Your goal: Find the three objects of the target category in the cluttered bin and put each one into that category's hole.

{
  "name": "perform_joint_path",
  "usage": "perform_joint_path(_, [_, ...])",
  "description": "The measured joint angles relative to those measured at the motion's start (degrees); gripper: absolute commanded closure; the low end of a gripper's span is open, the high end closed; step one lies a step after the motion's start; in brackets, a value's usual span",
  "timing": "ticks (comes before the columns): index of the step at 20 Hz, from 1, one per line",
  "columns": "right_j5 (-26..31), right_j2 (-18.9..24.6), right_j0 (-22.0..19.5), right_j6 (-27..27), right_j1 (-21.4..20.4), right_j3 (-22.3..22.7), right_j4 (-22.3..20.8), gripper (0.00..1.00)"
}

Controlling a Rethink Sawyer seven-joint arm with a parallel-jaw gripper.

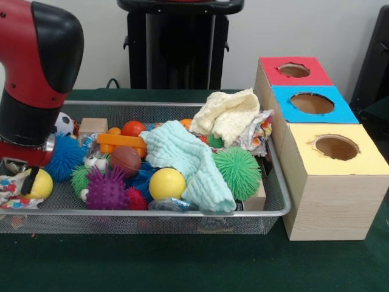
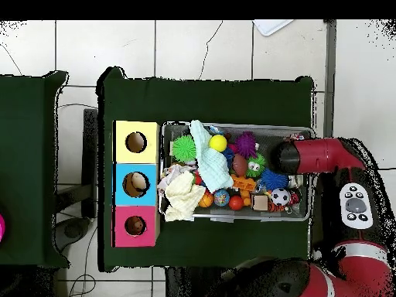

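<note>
**Robot arm lowered over one end of a toy-filled wire basket**

The pincer itself cannot be made out: the thick red and black arm (image 1: 33, 79) comes down over the basket's end farthest from the boxes and hides whatever is at its tip, so I cannot tell whether it is released, clenched or grasping something.

Right beside the arm lie a yellow ball, a blue spiky ball (image 1: 65, 157) and a small soccer ball (image 1: 63, 123). The wire basket (image 1: 276, 210) is a wide, shallow tray of silver mesh with a rounded rim. Further along sit a purple spiky ball (image 1: 107, 190), a smooth yellow ball (image 1: 166, 183), a mint waffle-weave cloth (image 1: 185, 163), a fuzzy green ball (image 1: 237, 171) and a cream cloth (image 1: 230, 114).

Past the basket stand three pale wooden boxes (each topped with a rough round cut-out). The red-ringed hole (image 1: 294, 70) is on the box at the back of the row in the front view, behind the blue-ringed hole (image 1: 312, 103) and yellow-ringed hole (image 1: 336, 146).

Risks, as I judge them: the draped cloths may hide target objects or snag and lift with a grab; round balls may roll away; and the long carry across the basket could end over the wrong hole.
</note>
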Motion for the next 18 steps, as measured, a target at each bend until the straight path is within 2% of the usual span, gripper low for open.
perform_joint_path(9, [-10.2, 0.9, -2.9, 0.0, 2.9, 0.1, 0.2, 0.0])
perform_joint_path(10, [-11.8, 2.0, -4.1, 0.0, 3.8, 0.3, 0.6, 1.0])
perform_joint_path(18, [-12.1, 4.3, -6.8, 0.0, 4.2, 0.7, 3.6, 1.0])
